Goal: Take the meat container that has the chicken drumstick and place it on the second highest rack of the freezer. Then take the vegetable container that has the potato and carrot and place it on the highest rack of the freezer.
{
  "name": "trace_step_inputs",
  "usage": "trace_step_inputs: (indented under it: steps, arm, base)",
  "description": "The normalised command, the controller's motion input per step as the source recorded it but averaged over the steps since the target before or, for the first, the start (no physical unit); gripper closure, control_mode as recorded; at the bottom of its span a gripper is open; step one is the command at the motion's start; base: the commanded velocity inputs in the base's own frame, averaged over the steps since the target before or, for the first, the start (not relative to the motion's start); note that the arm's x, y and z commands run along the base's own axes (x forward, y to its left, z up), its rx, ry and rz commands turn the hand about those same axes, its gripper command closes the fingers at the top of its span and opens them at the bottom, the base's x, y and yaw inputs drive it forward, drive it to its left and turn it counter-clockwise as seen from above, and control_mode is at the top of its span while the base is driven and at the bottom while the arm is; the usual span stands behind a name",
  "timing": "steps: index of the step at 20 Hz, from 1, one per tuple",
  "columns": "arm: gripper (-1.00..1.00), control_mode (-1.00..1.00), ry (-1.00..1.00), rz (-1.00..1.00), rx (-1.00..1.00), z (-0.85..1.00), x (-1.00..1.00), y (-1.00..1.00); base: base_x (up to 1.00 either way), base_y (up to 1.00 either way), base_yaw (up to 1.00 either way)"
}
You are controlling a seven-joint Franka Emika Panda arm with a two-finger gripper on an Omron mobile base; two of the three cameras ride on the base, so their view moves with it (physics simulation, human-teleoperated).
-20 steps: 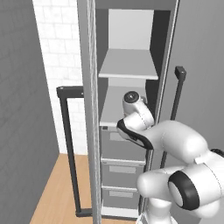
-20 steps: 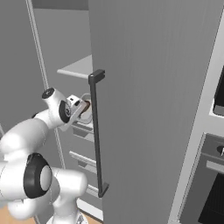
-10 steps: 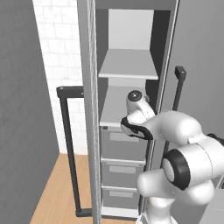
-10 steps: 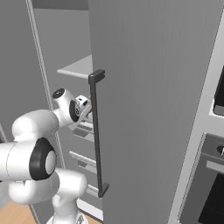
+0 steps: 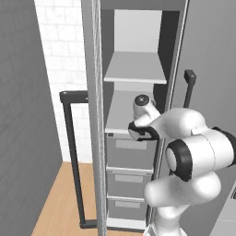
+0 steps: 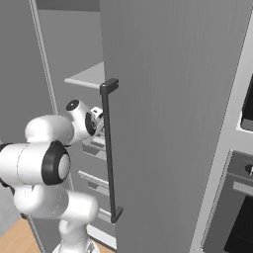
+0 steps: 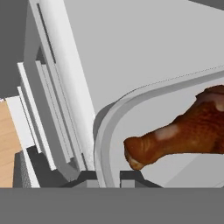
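1. The freezer (image 5: 138, 152) stands open in the left base view, a tall narrow grey cabinet with its door swung out to the left and a long dark bar handle (image 5: 73, 156) on that door.
2. Inside it, the highest rack (image 5: 136, 69) is a flat pale-grey board, bare on the part that shows.
3. Below it lies the second highest rack (image 5: 120, 113), a second pale board just above the grey drawers (image 5: 131, 154).
4. The white arm reaches in from the right at the level of the second highest rack, its wrist at the near edge of that board.
5. In the hand view the gripper (image 7: 108, 178) is clamped on the rim of the meat container (image 7: 131, 113), one dark fingertip on each side of the pale rim at the bottom of the picture.
6. The container is a pale-grey tray with rounded corners, and it lies over the flat grey shelf surface; whether it rests on the board or is held just above it cannot be told.
7. The chicken drumstick (image 7: 183, 131) lies inside the tray, brown and glossy, its knobby bone end pointing toward the gripped rim and its thick end running off the right edge.
8. In the right base view the gripper (image 6: 100, 123) sits just behind the neighbouring door's dark handle (image 6: 111, 153), at the freezer shelves.
9. A strip of wooden floor (image 5: 60, 203) shows to the left of the freezer.
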Motion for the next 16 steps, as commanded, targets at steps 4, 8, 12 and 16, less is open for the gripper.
trace_step_inputs:
  steps: [4,8,12,16]
  arm:
    - [1.00,-1.00,0.00,0.01,0.00,-0.18,0.33,0.00]
    - [1.00,-1.00,0.00,0.01,0.00,-0.23,0.18,0.00]
    - [1.00,-1.00,0.00,0.00,0.00,-0.21,0.16,0.00]
    - [1.00,-1.00,0.00,0.00,0.00,-0.18,0.21,0.00]
  base:
    - [0.00,0.00,0.00]
    - [0.00,0.00,0.00]
    - [0.00,0.00,0.00]
    - [0.00,0.00,0.00]
